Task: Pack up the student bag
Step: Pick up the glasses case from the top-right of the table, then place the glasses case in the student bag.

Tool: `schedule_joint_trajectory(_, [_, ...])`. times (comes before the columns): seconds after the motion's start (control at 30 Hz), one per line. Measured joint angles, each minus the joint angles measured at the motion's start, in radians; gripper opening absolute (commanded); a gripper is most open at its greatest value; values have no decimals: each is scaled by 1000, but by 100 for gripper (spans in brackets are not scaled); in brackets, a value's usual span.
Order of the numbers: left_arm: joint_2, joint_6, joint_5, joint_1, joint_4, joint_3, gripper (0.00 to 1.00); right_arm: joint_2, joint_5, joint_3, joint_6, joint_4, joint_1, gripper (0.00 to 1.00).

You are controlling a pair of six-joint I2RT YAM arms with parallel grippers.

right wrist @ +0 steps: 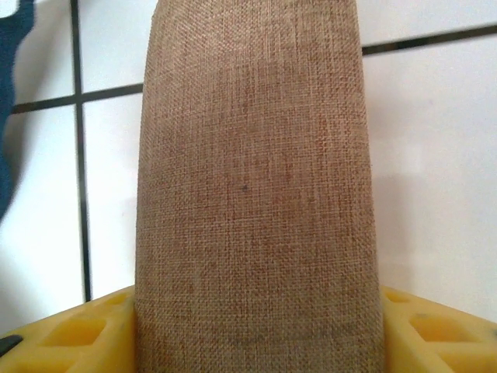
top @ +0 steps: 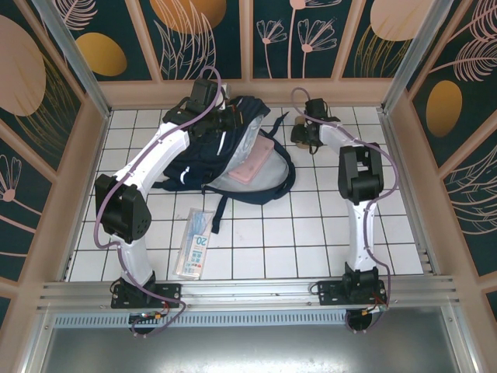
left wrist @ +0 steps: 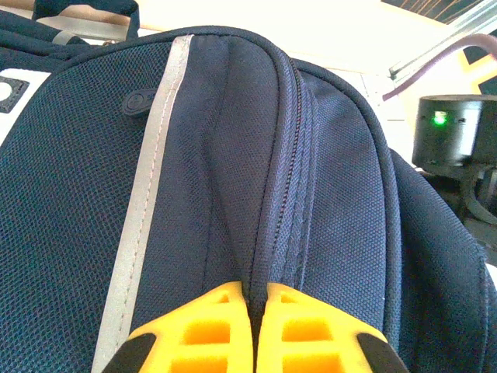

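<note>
White tiled tabletop point(top: 311, 233), dark grout; teal leaf-print wall panels point(top: 311, 35), tan frames point(top: 247, 39); metal rail point(top: 248, 291) near edge.

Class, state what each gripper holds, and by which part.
Left gripper: student bag, pinched at its zipper seam. Right gripper straddles one end of a brown woven pouch; grip uncertain.

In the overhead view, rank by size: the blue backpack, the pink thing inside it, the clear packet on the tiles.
Largest: backpack.
Clear packet and pink thing, close in size; the pink one is partly hidden, so unranked.
</note>
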Motion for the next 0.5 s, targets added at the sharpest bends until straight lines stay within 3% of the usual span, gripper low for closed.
schedule_joint_trajectory(0.27, [10, 0, 18, 0, 5, 0, 0, -314, -13, -190, 135, -7, 47, 52])
schedule_joint_trajectory(0.5, [41, -1, 42, 0, 12, 26, 0, -547, -21, -425, 351, 16, 212, 51])
